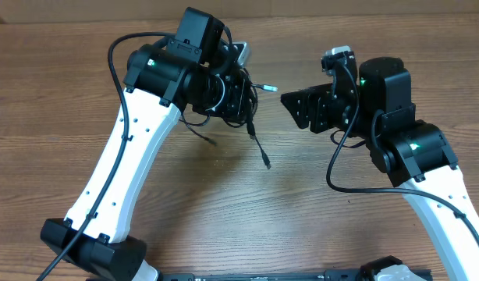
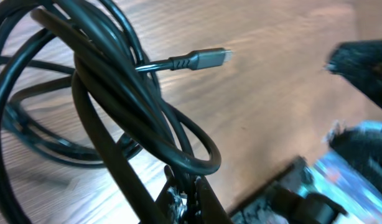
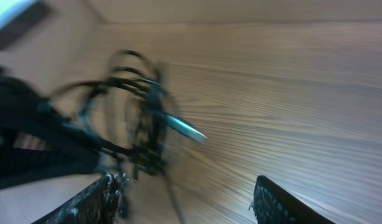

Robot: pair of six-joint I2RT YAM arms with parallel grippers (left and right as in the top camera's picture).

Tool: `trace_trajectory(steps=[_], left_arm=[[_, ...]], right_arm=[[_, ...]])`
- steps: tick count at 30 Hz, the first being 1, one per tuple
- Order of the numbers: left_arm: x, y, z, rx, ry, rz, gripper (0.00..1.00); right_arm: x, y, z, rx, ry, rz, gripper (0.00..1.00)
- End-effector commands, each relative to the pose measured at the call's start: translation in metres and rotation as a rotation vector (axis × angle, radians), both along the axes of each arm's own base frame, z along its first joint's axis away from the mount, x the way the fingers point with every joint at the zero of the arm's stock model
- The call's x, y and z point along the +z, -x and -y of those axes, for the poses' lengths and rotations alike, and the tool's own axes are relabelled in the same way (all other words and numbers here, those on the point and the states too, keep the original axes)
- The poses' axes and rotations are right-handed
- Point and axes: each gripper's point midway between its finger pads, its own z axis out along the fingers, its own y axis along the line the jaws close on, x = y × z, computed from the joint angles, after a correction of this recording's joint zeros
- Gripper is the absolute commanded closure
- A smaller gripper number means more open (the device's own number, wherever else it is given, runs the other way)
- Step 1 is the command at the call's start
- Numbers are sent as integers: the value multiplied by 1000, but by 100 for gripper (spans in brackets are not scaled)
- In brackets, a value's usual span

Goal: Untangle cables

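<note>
Smooth glossy black rubbery cables [image 2: 116, 93], silvery metal plug tip [image 2: 222, 54], matt wood-grain table [image 1: 224, 211]

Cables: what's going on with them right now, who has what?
The left gripper is shut on the tangled bundle of cables, holding it up over the table. One plug sticks out of the bundle toward the right gripper, and another end trails down toward the wood. The right gripper is open, faces the bundle and grips nothing. The cables are not yet untangled.

Brown wood-grain table [image 1: 302, 222]
</note>
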Motion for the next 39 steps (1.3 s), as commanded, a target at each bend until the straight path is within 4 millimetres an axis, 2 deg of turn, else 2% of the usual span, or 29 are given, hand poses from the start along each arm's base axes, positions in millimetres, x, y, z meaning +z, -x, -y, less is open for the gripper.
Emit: trace_trajectory(steps=[1, 5, 10, 20, 22, 23, 24, 25, 26, 28, 30, 33, 35, 39], left_arm=[[31, 22, 25, -183, 183, 27, 96], [43, 32, 36, -273, 274, 36, 96], [54, 43, 44, -355, 356, 43, 96], [59, 47, 47, -381, 391, 42, 96], [59, 47, 47, -382, 391, 42, 96], [59, 47, 47, -381, 391, 43, 96], [59, 47, 46, -381, 390, 44, 96], [59, 47, 46, -387, 388, 51, 96], [57, 46, 45, -384, 376, 55, 96], [47, 39, 38, -349, 300, 68, 96], [26, 27, 20, -277, 138, 82, 96], [5, 13, -8, -163, -53, 86, 96], [-5, 2, -31, -56, -186, 91, 96], [-15, -18, -86, 213, -437, 107, 96]], right_arm=[[22, 14, -21, 136, -108, 12, 33], [12, 13, -21, 135, -99, -25, 33], [-11, 3, -24, 128, -80, -92, 35], [-58, -16, -26, 104, -37, -207, 44], [-61, -18, -27, 104, -35, -214, 50], [-61, -18, -27, 104, -36, -213, 58], [-61, -19, -27, 104, -36, -211, 68], [-60, -19, -27, 103, -36, -208, 85], [-60, -20, -26, 98, -34, -206, 93], [-64, -24, -17, 43, -19, -222, 96], [-73, -33, 9, -112, 2, -279, 96], [-76, -36, 33, -197, 3, -311, 96], [-76, -36, 45, -228, 9, -316, 96], [-83, -32, 87, -390, 112, -334, 96]])
